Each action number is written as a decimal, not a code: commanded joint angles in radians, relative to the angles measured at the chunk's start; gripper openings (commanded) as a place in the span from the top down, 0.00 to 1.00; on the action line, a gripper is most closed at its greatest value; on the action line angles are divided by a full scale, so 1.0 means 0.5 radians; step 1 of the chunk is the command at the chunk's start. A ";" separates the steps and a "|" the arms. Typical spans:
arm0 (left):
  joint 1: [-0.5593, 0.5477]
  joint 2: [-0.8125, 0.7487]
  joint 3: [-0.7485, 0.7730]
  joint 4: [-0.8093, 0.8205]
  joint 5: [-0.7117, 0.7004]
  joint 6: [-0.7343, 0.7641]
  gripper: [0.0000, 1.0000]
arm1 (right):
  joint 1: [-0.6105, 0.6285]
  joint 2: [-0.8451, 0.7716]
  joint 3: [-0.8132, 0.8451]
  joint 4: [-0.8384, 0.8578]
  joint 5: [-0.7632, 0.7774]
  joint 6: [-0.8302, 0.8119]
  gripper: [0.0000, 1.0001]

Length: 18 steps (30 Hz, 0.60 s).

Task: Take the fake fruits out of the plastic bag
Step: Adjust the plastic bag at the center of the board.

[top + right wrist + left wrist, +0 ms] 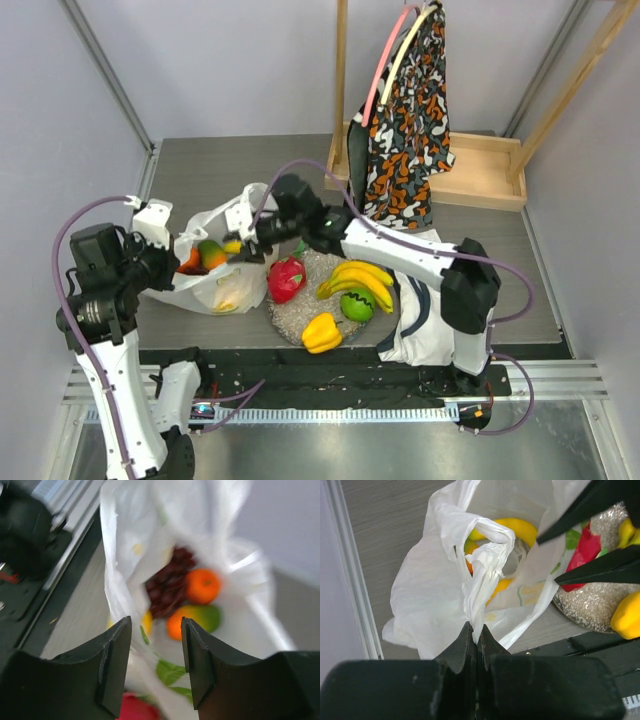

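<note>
Room: pale grey walls (250,60) | worktop (200,170): grey wood-grain | plastic bag (205,222): worktop's left, fruit (202,586) inside | left end effector (476,630): clenched on bag film | right end effector (156,630): jaws apart at bag mouth

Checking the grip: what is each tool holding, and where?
Left tool pinches the plastic bag by a bunched fold at its edge. Right tool holds nothing.

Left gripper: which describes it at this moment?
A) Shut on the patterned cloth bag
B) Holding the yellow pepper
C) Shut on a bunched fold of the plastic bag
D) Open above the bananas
C: the left wrist view shows the left gripper with its jaws pressed together on a twisted fold of the plastic bag.
</note>
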 commanded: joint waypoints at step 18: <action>0.011 1.134 1.176 1.182 -0.148 -0.433 1.00 | -0.487 1.399 1.830 -0.457 1.244 0.220 0.77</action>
